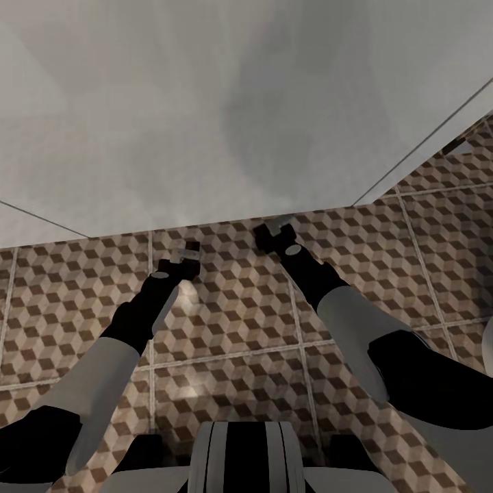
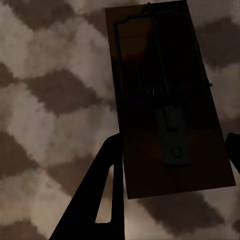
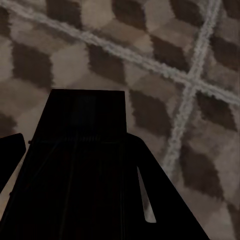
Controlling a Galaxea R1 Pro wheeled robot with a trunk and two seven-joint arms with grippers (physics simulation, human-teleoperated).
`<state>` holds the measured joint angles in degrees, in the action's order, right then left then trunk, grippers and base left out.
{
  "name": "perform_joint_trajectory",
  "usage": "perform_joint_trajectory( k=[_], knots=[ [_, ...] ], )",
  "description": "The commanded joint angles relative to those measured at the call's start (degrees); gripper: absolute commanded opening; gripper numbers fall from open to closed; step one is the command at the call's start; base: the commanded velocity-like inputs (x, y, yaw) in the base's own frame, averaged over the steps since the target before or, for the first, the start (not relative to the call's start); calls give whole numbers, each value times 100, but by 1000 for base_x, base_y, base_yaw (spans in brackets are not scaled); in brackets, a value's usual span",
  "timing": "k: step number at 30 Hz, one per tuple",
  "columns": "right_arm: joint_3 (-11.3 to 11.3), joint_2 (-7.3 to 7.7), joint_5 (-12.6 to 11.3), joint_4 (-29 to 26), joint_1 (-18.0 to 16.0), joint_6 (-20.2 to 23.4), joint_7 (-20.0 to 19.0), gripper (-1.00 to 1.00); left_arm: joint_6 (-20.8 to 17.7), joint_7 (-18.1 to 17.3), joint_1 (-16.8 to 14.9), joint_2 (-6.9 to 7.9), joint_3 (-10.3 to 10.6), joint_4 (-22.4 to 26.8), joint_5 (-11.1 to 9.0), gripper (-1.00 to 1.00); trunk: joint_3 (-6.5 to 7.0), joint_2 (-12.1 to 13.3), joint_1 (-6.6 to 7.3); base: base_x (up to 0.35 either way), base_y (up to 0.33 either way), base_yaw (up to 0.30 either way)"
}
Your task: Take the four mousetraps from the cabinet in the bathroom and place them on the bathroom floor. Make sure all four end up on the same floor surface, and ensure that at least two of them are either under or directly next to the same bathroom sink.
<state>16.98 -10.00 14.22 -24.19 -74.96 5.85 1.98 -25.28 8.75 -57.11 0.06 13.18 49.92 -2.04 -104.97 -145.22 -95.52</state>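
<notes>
Both arms reached out over the bathroom floor [image 1: 226, 329], toward the pale wall [image 1: 205, 103]. Left gripper [image 2: 172, 145] fingers pinched a mousetrap [image 2: 165, 100] by its long edges – board held above the floor tiles, wire and red spot dim but readable. Right gripper [image 3: 82, 150] fingers clamped another mousetrap [image 3: 85, 165] – almost fully in shadow, near end cut off by the frame, wire barely made out. In the head view both traps were too small to make out
</notes>
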Motion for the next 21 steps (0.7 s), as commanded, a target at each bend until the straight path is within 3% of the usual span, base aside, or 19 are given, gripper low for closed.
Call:
perform_joint_trajectory(
  k=[1,13,21],
  knots=[
    [16,0,53,3,-1,-3,22,-100,-29,39,-2,3,18,10,-13,-100,-3,-1,1,0,0,0],
    [25,0,52,365,-1,-595,22,-100,-29,39,-2,3,18,-5,-7,-100,-3,-1,1,0,0,0],
    [25,0,54,573,-1,-702,22,-100,-29,39,-2,3,18,2,-12,-100,-3,-1,1,0,0,0]
  ],
)
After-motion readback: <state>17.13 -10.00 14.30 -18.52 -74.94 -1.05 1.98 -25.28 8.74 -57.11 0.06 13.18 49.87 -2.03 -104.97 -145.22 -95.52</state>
